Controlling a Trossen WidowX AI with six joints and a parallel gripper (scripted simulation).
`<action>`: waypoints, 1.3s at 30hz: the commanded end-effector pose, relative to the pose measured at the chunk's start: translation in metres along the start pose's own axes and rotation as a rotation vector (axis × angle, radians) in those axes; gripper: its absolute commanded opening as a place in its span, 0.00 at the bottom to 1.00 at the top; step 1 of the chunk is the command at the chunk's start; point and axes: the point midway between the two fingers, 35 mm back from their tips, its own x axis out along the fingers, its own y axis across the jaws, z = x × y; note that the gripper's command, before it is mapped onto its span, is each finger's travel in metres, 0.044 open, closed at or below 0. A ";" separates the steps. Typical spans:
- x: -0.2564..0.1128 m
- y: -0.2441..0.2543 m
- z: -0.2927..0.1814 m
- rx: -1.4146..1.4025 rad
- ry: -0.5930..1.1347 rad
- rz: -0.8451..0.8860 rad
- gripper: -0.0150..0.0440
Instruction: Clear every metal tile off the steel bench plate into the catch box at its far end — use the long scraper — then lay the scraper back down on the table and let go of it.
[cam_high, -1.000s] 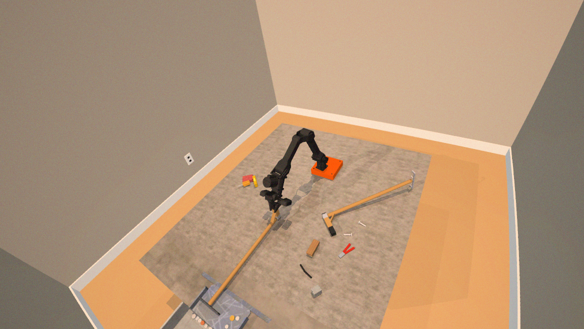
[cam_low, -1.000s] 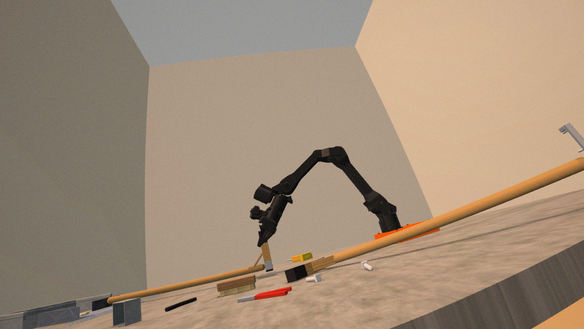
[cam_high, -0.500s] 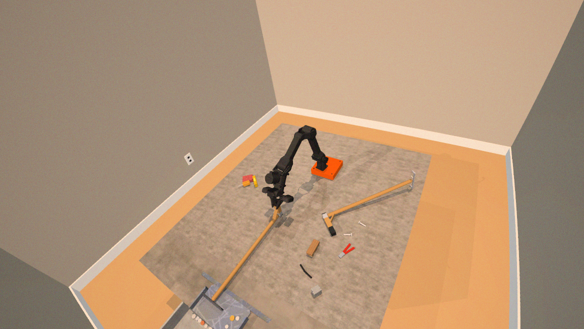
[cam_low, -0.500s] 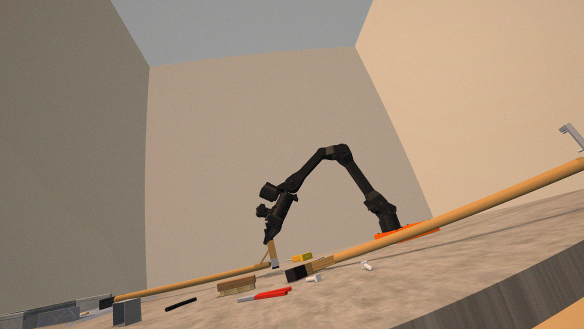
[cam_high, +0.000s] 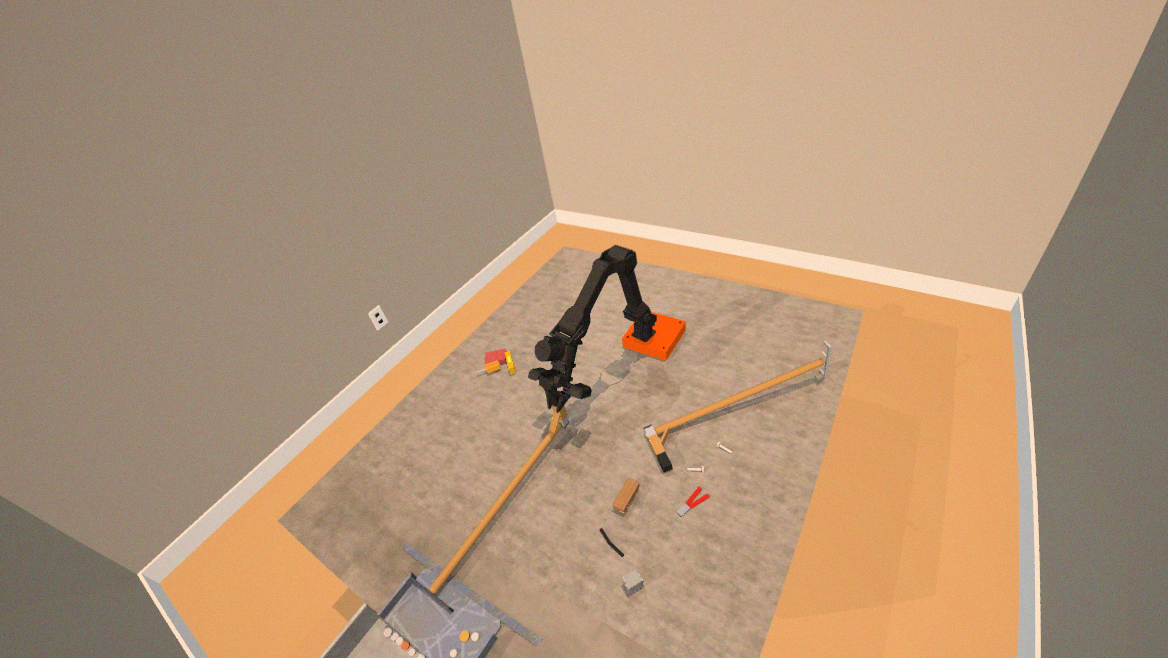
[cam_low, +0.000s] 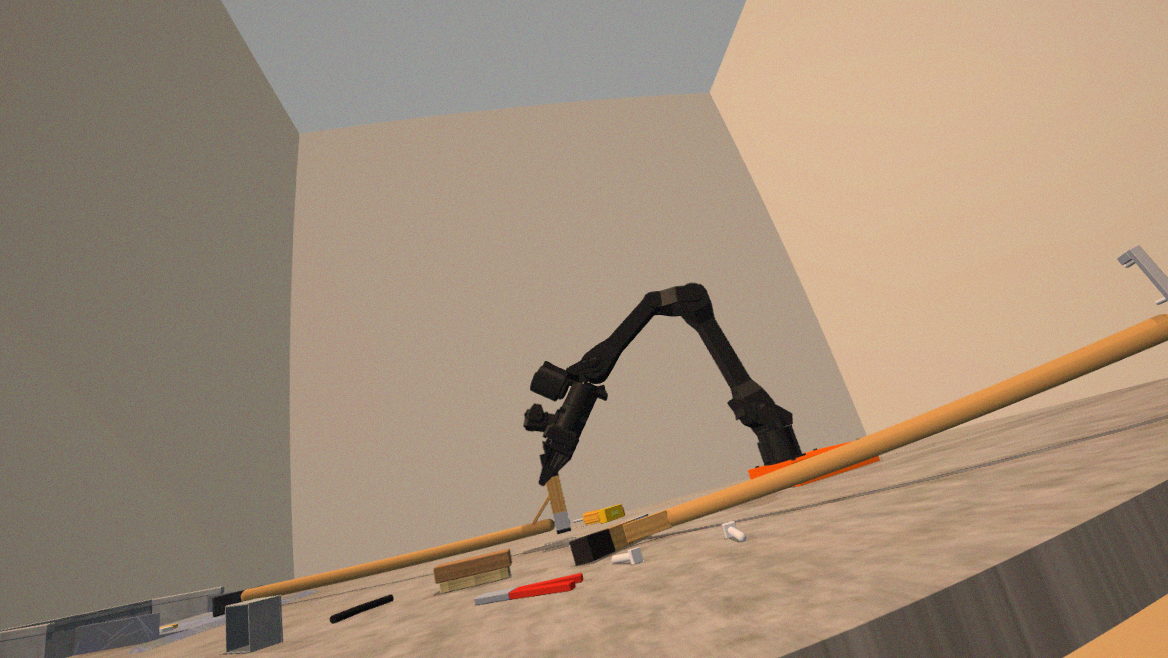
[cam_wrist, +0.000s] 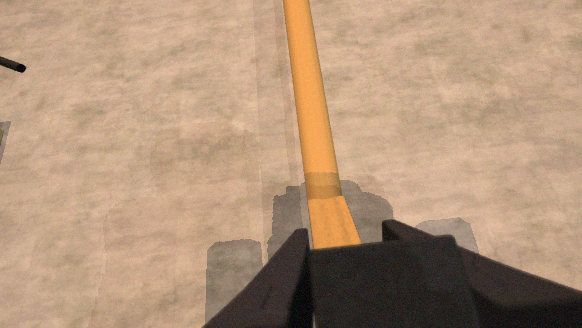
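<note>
My gripper is shut on the upright wooden grip of the long scraper. The scraper's orange handle runs down to its dark blade over the near part of the blue-grey bench plate. Pale and orange round tiles stand in a row beyond the blade, among them an orange tile. Another orange tile and a white tile lie to the right. The frame's bottom edge cuts off the far end, and I cannot make out the catch box.
A second long-handled tool with a hooked end lies right of the arm. A brown block, red-handled pliers, a black rod and a grey box lie right of the scraper.
</note>
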 end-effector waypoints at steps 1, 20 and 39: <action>-0.006 0.000 -0.004 -0.001 -0.010 0.001 0.25; -0.023 -0.001 -0.029 -0.001 -0.010 0.000 0.25; -0.037 0.001 -0.057 -0.001 -0.010 0.000 0.25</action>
